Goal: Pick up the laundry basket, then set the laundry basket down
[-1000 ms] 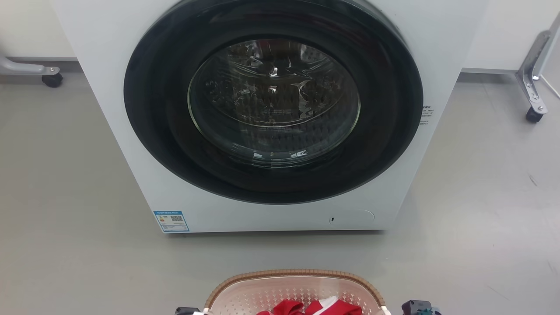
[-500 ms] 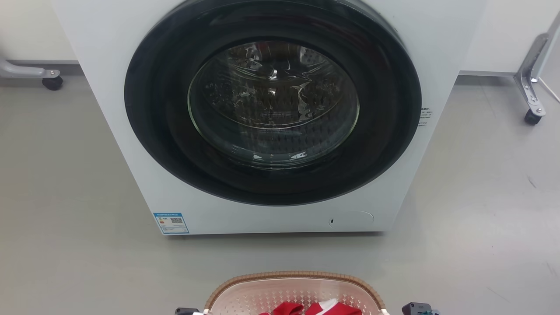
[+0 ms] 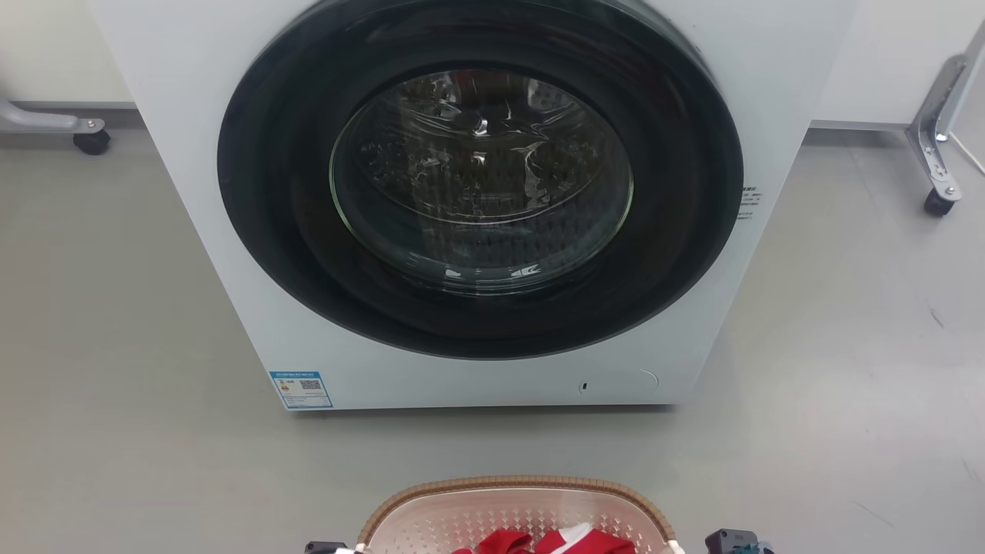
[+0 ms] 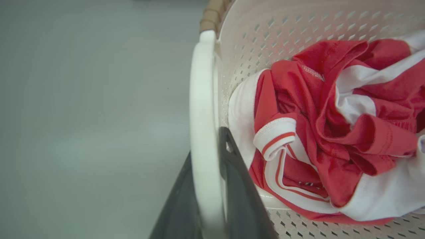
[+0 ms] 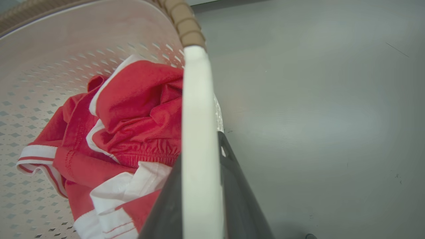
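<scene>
Perf. plastic basket (image 3: 454, 523) (woven rim (image 3: 515, 482)), smooth handles (image 4: 201, 99) gripped.

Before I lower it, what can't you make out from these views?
Head view: the bottom edge cuts off the laundry basket's near half.
Both wrist views: the basket's walls hide its underside, so floor contact cannot be told.
Left wrist view: the red and white garment covers the basket's bottom.
Head view: reflections on the washing machine's door glass hide the drum's contents; its blue label is too small to read.
</scene>
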You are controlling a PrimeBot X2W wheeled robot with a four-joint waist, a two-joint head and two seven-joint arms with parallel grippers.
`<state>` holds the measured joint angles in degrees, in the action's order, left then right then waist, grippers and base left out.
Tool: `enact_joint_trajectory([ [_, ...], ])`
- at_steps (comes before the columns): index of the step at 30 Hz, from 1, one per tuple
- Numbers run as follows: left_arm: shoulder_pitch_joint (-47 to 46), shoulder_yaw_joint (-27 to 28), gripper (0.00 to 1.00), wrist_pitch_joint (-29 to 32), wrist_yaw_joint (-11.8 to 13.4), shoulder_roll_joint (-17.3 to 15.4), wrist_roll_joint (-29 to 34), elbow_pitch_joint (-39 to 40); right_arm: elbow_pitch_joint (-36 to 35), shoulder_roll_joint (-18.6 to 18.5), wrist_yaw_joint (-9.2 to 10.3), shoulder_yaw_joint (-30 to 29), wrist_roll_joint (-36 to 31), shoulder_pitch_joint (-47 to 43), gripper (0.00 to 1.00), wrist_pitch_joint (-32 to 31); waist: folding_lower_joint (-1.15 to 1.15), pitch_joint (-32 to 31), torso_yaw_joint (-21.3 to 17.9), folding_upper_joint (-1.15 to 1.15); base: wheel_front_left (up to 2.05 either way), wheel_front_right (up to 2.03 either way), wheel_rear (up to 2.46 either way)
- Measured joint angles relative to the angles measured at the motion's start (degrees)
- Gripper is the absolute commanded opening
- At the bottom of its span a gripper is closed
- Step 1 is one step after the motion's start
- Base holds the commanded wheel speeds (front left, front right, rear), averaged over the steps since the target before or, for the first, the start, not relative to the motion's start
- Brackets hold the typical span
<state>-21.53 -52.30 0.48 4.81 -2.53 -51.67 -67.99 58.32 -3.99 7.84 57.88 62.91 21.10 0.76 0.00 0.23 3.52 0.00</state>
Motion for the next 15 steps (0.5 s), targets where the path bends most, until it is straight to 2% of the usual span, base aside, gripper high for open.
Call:
enact_joint_trajectory([
  [15,-0.02,-0.3,0.0,-0.62,0.07,-0.11,-0.69,-0.15,0.32,-0.02,0.0,2.11,2.71,0.7,0.0,1.35,0.0,0.86,-0.17,0.0,0.0,0.0,0.0],
])
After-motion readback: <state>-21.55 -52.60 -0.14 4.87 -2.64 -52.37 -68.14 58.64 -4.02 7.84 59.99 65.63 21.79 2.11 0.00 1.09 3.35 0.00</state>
